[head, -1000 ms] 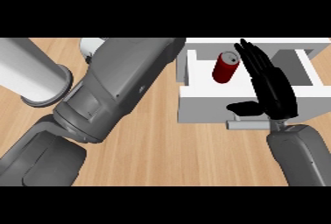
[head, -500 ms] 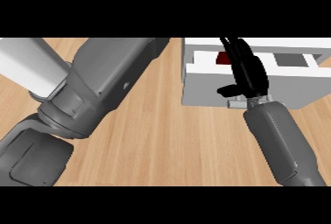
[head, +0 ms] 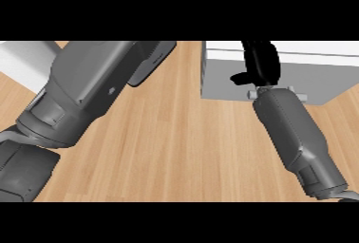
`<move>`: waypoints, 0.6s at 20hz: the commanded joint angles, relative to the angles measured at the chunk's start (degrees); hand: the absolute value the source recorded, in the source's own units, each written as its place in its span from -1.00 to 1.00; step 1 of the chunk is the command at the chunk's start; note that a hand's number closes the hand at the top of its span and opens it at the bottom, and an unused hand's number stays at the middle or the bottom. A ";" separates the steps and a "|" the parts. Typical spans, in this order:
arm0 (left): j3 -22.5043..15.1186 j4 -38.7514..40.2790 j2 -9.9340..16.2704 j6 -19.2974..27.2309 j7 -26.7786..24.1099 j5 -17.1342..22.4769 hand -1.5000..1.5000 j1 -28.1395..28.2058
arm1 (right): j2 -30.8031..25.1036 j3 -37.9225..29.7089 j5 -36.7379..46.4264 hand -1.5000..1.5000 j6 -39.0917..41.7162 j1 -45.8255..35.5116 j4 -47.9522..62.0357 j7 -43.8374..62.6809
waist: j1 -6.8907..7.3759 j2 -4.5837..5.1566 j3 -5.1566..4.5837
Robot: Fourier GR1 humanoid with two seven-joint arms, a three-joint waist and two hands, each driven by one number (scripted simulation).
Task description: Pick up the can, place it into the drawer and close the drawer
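The right hand [head: 258, 64] lies against the white drawer [head: 308, 78] at the far right of the wooden counter [head: 182, 142]. The hand reaches from the drawer's near face up past its far top edge, its black fingers stretched out straight and its thumb jutting to the left at the near end. The fingers curl round nothing; they reach over the drawer's top. The grey right forearm [head: 298, 137] runs from the lower right edge up to that hand, and its wrist covers the middle of the drawer's handle [head: 300, 97], whose pale ends show just to either side of the wrist.

The drawer shows as a closed white block: only its front face and a lighter strip along the far edge can be seen, with no open compartment visible. The can does not show anywhere, so I cannot tell where it lies.

The left forearm [head: 77, 95] fills the left side, a large grey shape slanting from the lower left corner toward the far middle. Its hand lies beyond the top edge. A white object [head: 24, 61] sits at the far left, partly hidden behind that forearm.
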 commanded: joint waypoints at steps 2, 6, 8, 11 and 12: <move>-0.52 -4.12 1.06 -1.22 0.50 -0.48 -1.00 4.62 | 0.20 -2.50 1.41 -1.00 -5.73 -7.67 9.89 -0.19 | 1.15 0.43 0.00; -0.99 -8.02 4.98 -1.41 3.52 -1.27 -1.00 5.25 | -1.61 -4.56 0.49 -1.00 -5.86 -12.07 14.04 -1.29 | 1.84 0.37 0.02; -1.96 -10.23 4.04 -0.22 4.65 -1.89 -1.00 5.49 | -0.42 -3.95 2.31 -1.00 -7.20 -14.30 16.17 0.90 | 2.47 0.38 0.01; -1.78 -12.28 5.29 -1.71 4.79 -1.60 -1.00 7.55 | -1.89 -5.22 1.53 -1.00 -6.98 -16.86 17.99 -0.18 | 3.18 0.69 0.02; -1.54 -12.09 6.01 -2.65 4.89 -1.46 -1.00 7.97 | -2.43 -6.24 0.20 -1.00 -5.46 -18.43 18.11 -1.14 | 2.98 0.90 0.03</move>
